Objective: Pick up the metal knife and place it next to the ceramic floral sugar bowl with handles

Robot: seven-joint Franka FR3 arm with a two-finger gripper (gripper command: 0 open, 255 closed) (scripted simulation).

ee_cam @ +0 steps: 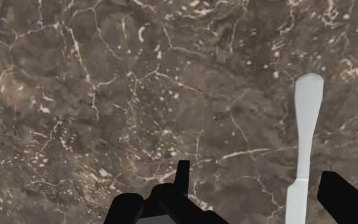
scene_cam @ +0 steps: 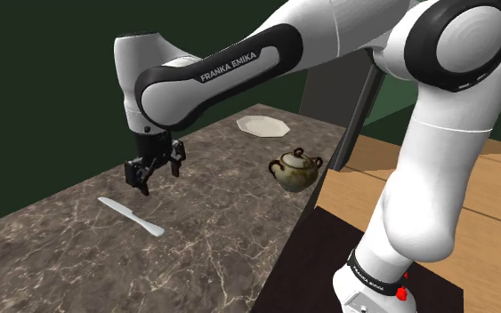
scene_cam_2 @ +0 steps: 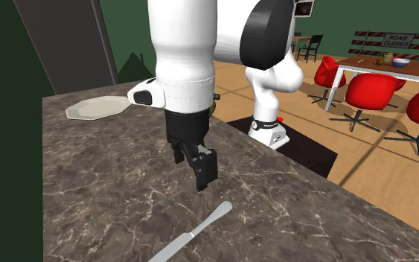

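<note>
One end of the knife (ee_cam: 306,146) past the edge in wrist and second exterior views.

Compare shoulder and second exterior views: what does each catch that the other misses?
Shoulder view adds the brownish two-handled sugar bowl near the counter's edge. Second exterior view adds red chairs, a long table and a road-closed barrier behind. Both share the open pincer above the marble counter, the pale knife lying flat, unheld, and the white plate.

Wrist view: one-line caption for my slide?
Open tool above marbled brown countertop, pale knife lying flat between its fingers, untouched.
</note>
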